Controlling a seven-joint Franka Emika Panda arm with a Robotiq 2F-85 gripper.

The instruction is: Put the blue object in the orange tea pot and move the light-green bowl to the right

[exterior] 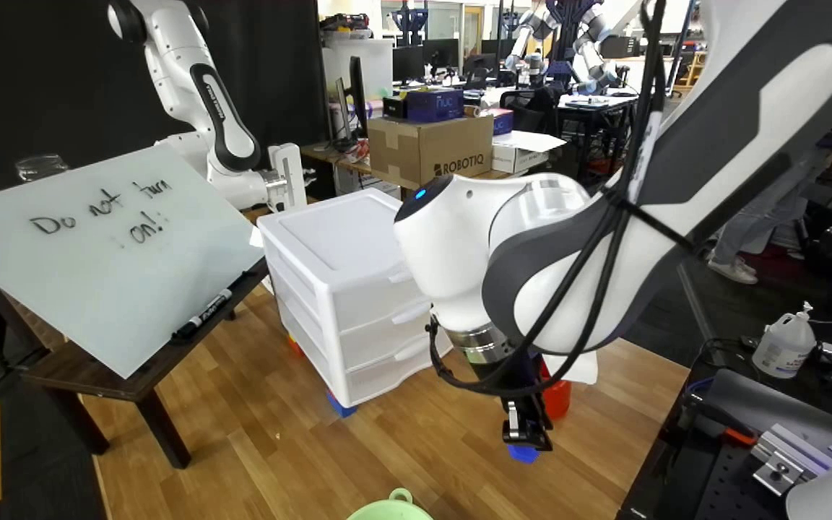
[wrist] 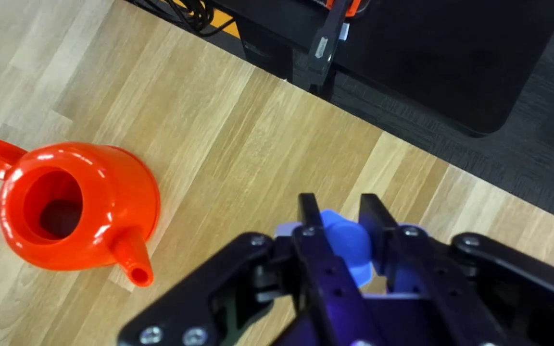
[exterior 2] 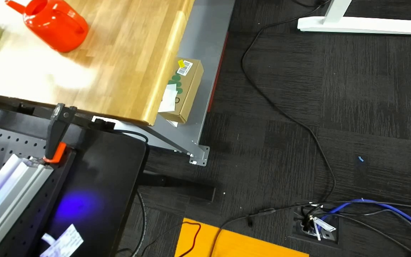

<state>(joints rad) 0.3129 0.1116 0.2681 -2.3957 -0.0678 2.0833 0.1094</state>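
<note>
The blue object [wrist: 349, 242], with a rounded knob on a wider base, sits between the fingertips of my gripper [wrist: 338, 199] in the wrist view. The fingers close on the knob from both sides. In an exterior view the blue object [exterior: 523, 453] sticks out below my gripper [exterior: 528, 435]; I cannot tell if it touches the table. The red-orange teapot [wrist: 82, 206] stands upright and open-topped, left of my gripper in the wrist view. It also shows in both exterior views [exterior: 557, 399] [exterior 2: 57, 26], partly hidden in one. The light-green bowl [exterior: 391, 511] is cut off at the frame edge.
White drawers [exterior: 358, 303] stand on the table behind the gripper. A whiteboard [exterior: 105, 253] with a marker leans on a dark stand. A black clamp [wrist: 322, 50] sits by the table's edge. Another robot arm [exterior: 206, 108] stands behind the whiteboard.
</note>
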